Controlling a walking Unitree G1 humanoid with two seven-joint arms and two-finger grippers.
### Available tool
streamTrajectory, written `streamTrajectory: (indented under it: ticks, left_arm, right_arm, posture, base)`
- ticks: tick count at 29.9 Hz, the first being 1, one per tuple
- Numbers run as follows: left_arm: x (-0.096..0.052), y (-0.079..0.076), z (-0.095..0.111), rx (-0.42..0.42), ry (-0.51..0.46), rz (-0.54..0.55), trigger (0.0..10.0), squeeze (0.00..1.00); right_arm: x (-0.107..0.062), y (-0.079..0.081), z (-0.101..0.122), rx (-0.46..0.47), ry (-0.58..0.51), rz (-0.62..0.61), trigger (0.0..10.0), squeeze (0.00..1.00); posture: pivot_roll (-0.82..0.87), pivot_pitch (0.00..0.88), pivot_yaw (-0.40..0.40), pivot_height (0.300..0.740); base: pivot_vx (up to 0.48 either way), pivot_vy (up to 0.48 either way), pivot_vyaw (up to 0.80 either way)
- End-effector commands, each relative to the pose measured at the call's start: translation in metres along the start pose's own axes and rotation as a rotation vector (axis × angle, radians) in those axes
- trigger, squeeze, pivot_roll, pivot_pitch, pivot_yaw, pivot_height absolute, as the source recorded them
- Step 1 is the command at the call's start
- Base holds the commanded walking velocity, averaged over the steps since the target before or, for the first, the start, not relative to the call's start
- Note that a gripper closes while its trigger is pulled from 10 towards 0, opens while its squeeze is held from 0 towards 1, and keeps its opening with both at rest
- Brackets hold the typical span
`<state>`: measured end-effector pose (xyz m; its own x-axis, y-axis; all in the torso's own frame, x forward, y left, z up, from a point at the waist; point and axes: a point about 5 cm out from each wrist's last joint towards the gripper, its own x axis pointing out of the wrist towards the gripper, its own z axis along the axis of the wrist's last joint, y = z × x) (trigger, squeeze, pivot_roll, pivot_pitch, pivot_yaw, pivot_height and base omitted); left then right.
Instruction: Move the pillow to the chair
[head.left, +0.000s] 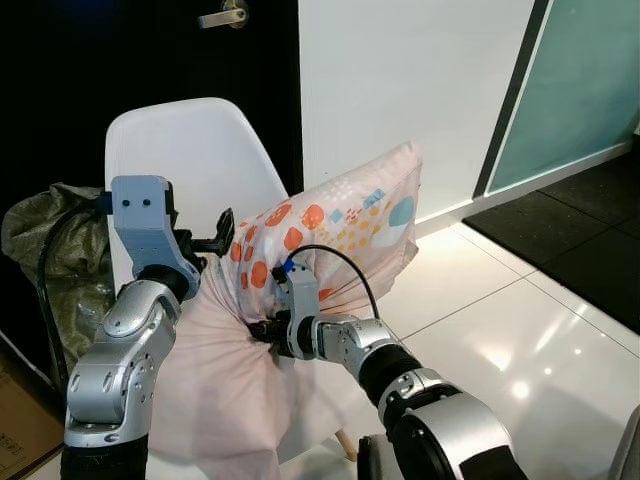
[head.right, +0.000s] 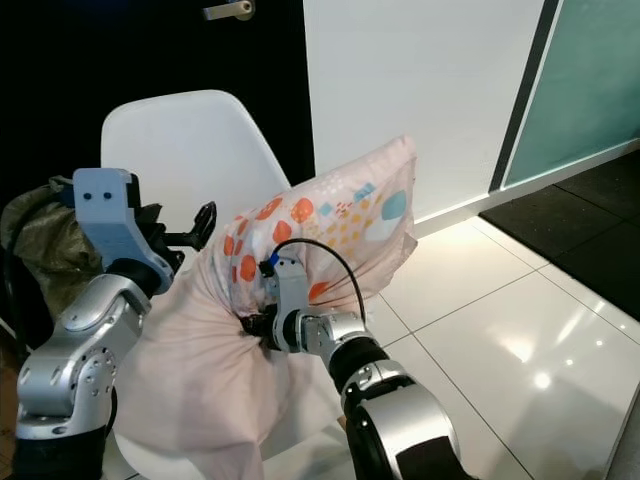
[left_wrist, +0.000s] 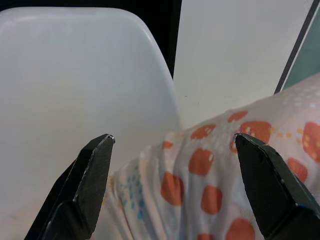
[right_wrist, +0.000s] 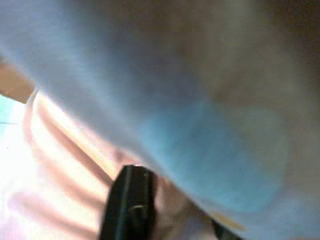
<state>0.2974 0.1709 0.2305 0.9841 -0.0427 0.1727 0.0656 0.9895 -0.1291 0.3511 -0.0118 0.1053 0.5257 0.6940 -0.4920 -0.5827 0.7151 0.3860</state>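
Your right pincer (head.left: 262, 331) is clenched on the bunched pink fabric of the pillow (head.left: 330, 235), which rests on the white chair (head.left: 190, 150); your left pincer (left_wrist: 172, 145) is spread wide beside it, grasping nothing; no writing is readable

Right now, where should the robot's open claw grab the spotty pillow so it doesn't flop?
Probably the bunched, gathered cloth at the pillow's near end, coming in from the robot's left side. The left claw is open there, fingers either side of the folds. Gathered cloth is narrow enough to pinch; the puffy far end looks too fat. The right claw already pinches the middle, above the white chair.
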Motion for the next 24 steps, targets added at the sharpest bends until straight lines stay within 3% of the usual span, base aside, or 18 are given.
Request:
streamTrajectory:
  ticks: [1,5,9,12,14,21,22,23,24]
  left_arm:
    - [-0.002,0.006,-0.010,0.014,0.034,0.031,10.0,0.00]
    - [-0.007,0.018,-0.024,0.043,0.090,0.082,10.0,0.00]
    - [-0.009,0.024,-0.031,0.060,0.124,0.110,10.0,0.00]
    - [-0.012,0.030,-0.038,0.066,0.152,0.145,10.0,0.00]
    - [-0.011,0.030,-0.037,0.064,0.151,0.149,10.0,0.00]
    - [-0.011,0.028,-0.036,0.061,0.146,0.145,10.0,0.00]
    - [-0.010,0.027,-0.036,0.060,0.144,0.142,10.0,0.00]
    - [-0.010,0.027,-0.036,0.060,0.144,0.142,10.0,0.00]
    - [-0.010,0.027,-0.036,0.059,0.143,0.139,10.0,0.00]
  right_arm:
    - [-0.004,-0.008,-0.002,-0.038,0.044,-0.031,10.0,1.00]
    - [-0.017,-0.019,0.006,-0.095,0.096,-0.028,10.0,1.00]
    - [-0.024,-0.022,0.010,-0.101,0.109,0.003,10.0,1.00]
    - [-0.041,-0.028,0.013,-0.069,0.125,0.053,10.0,1.00]
    - [-0.053,-0.030,0.012,-0.057,0.137,0.087,10.0,1.00]
    - [-0.071,-0.037,0.008,-0.043,0.159,0.090,10.0,1.00]
    - [-0.085,-0.039,0.005,-0.039,0.163,0.103,10.0,1.00]
    - [-0.085,-0.039,0.005,-0.039,0.163,0.103,10.0,1.00]
    - [-0.096,-0.039,0.004,-0.036,0.164,0.121,10.0,1.00]
  posture:
    - [-0.16,0.047,-0.015,0.490]
    - [-0.17,0.051,-0.018,0.490]
    - [-0.17,0.052,-0.020,0.490]
    - [-0.19,0.053,-0.024,0.490]
    - [-0.19,0.053,-0.025,0.490]
    - [-0.20,0.055,-0.026,0.490]
    - [-0.20,0.056,-0.028,0.490]
    - [-0.20,0.056,-0.028,0.490]
    - [-0.20,0.058,-0.028,0.490]
  base:
    - [0.000,0.000,0.00]
    - [0.000,0.000,0.00]
    - [0.000,0.000,0.00]
    - [0.000,0.000,0.00]
    - [0.000,0.000,0.00]
    - [0.000,0.000,0.00]
    - [0.000,0.000,0.00]
    - [0.000,0.000,0.00]
    - [0.000,0.000,0.00]
